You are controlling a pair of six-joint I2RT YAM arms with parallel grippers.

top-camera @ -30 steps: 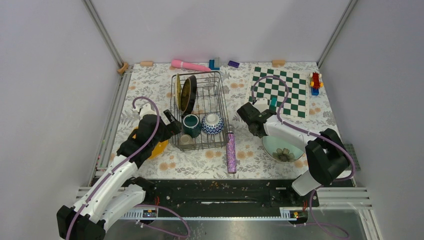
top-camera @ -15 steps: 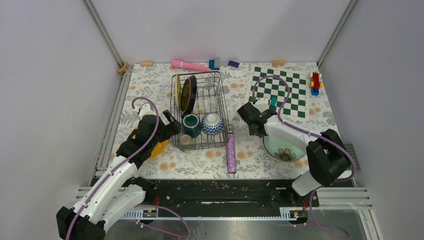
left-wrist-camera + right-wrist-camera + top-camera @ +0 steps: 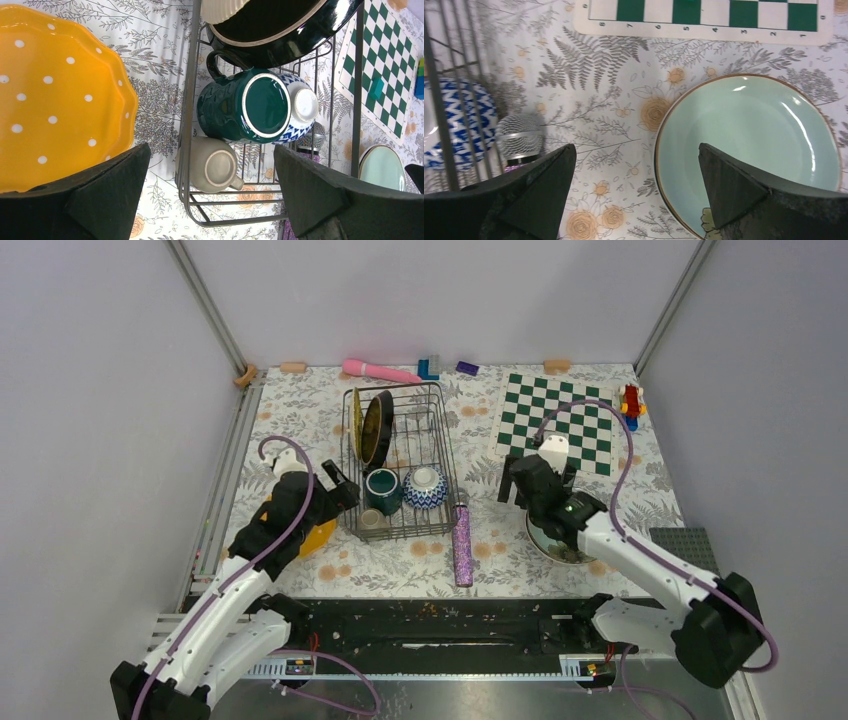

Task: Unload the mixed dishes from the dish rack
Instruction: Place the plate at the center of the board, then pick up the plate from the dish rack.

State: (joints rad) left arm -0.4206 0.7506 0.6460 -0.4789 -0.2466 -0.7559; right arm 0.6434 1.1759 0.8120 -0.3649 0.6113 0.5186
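The black wire dish rack (image 3: 443,440) holds upright plates (image 3: 375,426), a dark teal mug (image 3: 382,487), a patterned bowl (image 3: 426,486) and a small greyish cup (image 3: 371,519). My left gripper (image 3: 343,489) stands open at the rack's left side. In the left wrist view the greyish cup (image 3: 215,165) lies between and beyond the fingers, inside the rack wire (image 3: 187,125), below the mug (image 3: 245,107). A yellow dotted plate (image 3: 60,95) lies on the table outside the rack. My right gripper (image 3: 517,487) is open and empty over the table, beside a pale green plate (image 3: 749,145) lying flat.
A glittery purple cylinder (image 3: 462,543) lies just right of the rack's near corner. The green-white chessboard (image 3: 560,420) is at the back right, with a toy (image 3: 630,404) beside it. A pink object (image 3: 378,370) and small blocks (image 3: 428,368) line the back edge.
The right gripper's jaws have opened wide. The right arm's elbow has swung toward the near right. The left arm has barely moved.
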